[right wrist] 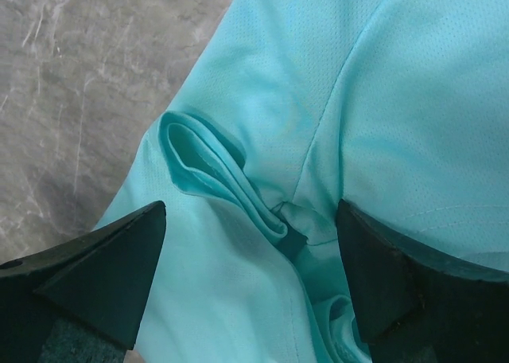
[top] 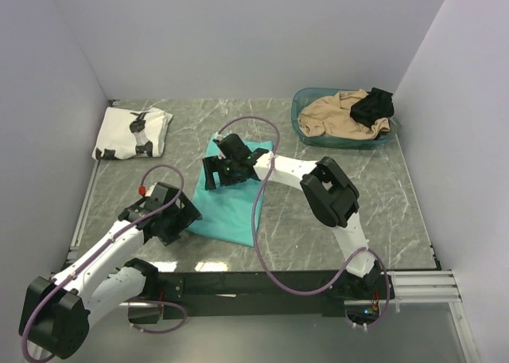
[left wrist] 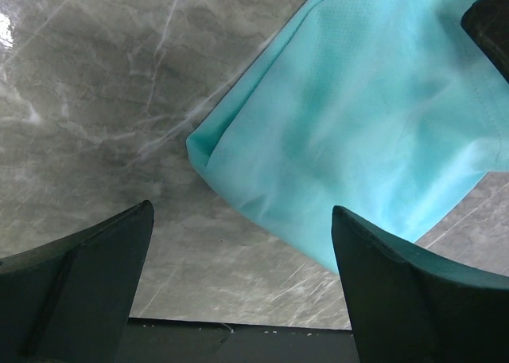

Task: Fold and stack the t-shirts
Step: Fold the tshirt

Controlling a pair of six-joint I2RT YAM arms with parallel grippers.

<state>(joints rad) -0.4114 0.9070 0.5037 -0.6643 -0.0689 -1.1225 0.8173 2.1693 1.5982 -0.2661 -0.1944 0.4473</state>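
T-shirt in teal (top: 231, 212) under gaping right claw (top: 215, 176); left claw (top: 188, 220) gaping beside

basket (top: 299, 108): far right | inside: tan garment (top: 334, 115), black garment (top: 374, 106) atop, seemingly | table (top: 382, 196): marble

A t-shirt (top: 228, 212) lies mid-bench (top: 382, 208). A second t-shirt (top: 131, 134) lies far left. A basket (top: 300, 108) holding garments (top: 334, 115) sits far right.

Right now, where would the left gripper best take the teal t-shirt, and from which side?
Probably its near-left corner: the teal t-shirt lies flat, and that layered corner juts toward the open left gripper over the table. Come from the left, jaws straddling the edge.
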